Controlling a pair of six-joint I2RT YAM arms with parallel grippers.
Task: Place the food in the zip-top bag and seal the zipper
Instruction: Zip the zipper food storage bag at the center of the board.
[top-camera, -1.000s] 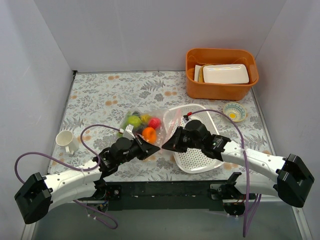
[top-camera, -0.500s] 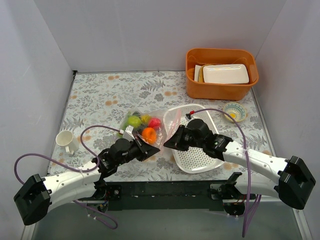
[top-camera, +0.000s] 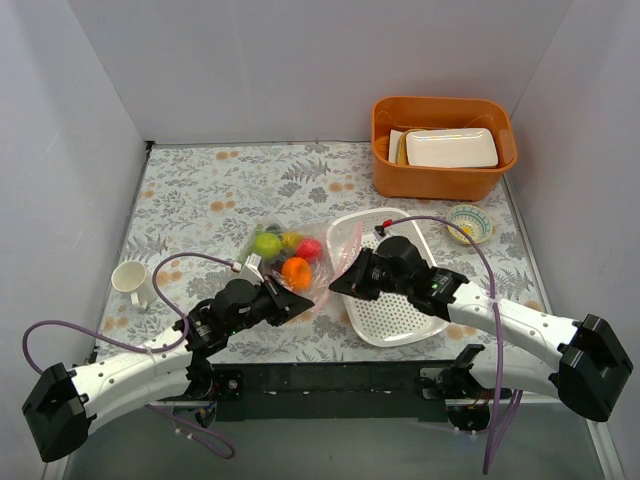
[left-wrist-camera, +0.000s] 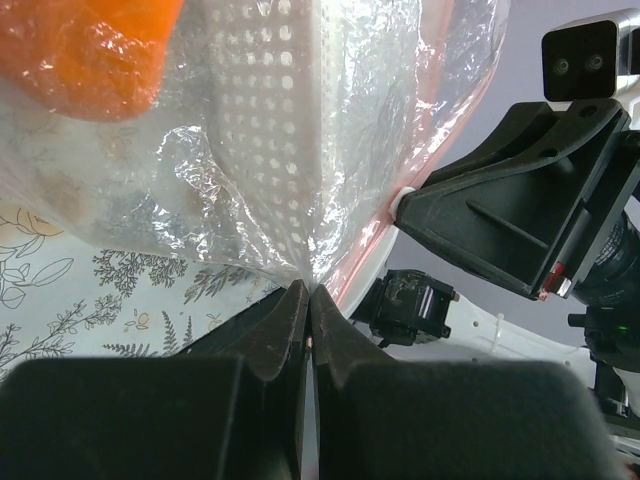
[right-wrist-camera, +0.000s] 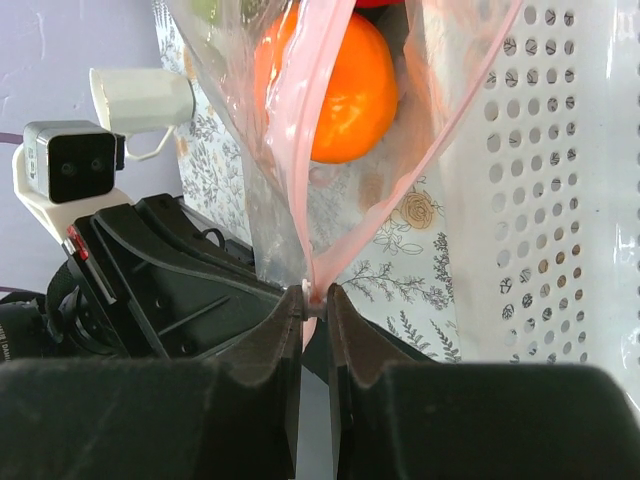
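left claw (left-wrist-camera: 308, 290): pinched tight on a fold of the bag (left-wrist-camera: 260, 200), clear crinkled film.
right claw (right-wrist-camera: 315, 292): clamped on the zipper (right-wrist-camera: 300, 200), a thin pink strip; bag mouth gapes above it.
bag contents: orange (top-camera: 296, 271), apple (top-camera: 309, 247), yellow-green fruit (top-camera: 267, 243); the rest too crowded to tell.
bag place: on the table between the claws, right edge over the basket (top-camera: 400, 320).
basket: white, perforated, oval; part hidden by the right arm.
mug (top-camera: 132, 282): white, left; inside unseen.
bowl (top-camera: 469, 222): small, patterned.
bin (top-camera: 443, 180): orange plastic, far right; holds a white tray (top-camera: 451, 147).
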